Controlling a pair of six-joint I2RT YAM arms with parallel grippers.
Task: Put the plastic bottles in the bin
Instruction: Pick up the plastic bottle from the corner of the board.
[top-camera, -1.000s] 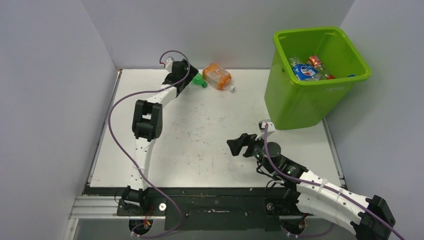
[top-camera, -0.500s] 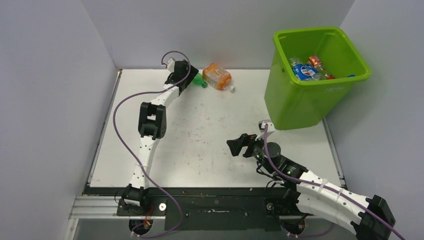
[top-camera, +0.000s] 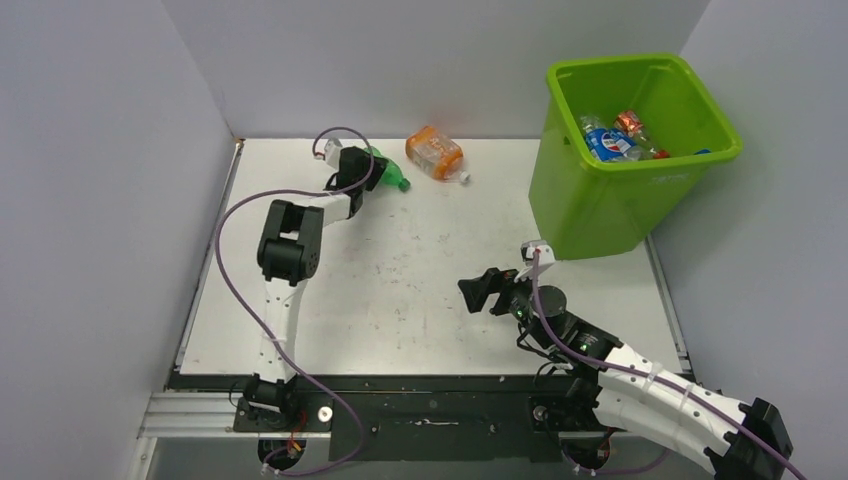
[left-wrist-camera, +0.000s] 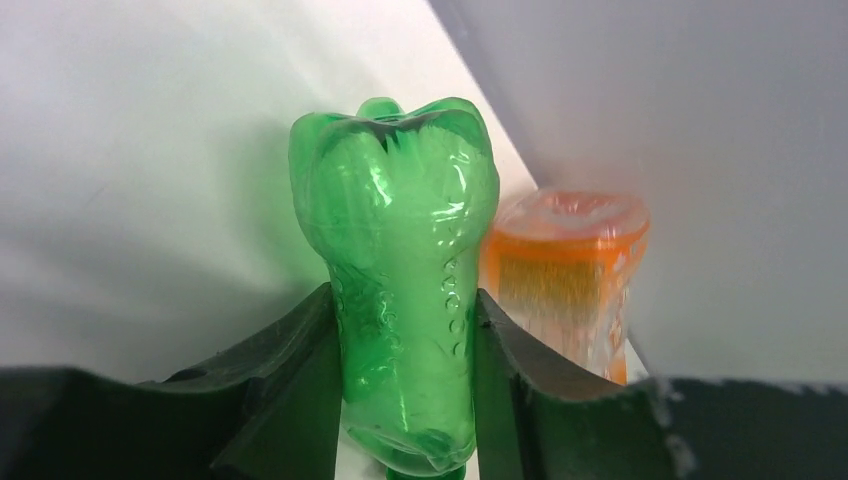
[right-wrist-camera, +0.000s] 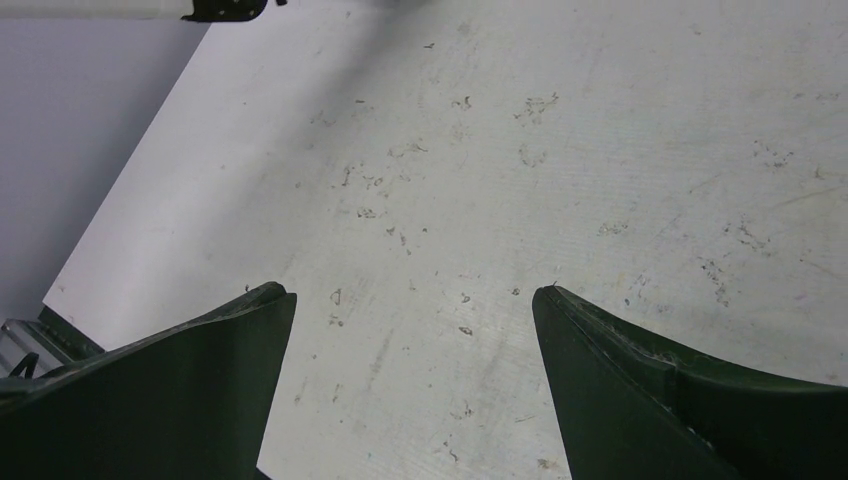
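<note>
Refer to the left wrist view for detail hidden overhead: left tool (left-wrist-camera: 402, 295) clamped on the dented translucent green bottle (left-wrist-camera: 395, 200), orange bottle (left-wrist-camera: 565, 250) just beside it, both well left of the bin (top-camera: 590, 200). Note right tool (right-wrist-camera: 410, 291) spread apart above the surface (right-wrist-camera: 500, 120), nearer the bin.

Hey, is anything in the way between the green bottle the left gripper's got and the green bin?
Only the orange bottle, lying just right of the green bottle, roughly on the line toward the bin. Lifted high, the green bottle should probably clear it. The right gripper sits off that path.
</note>
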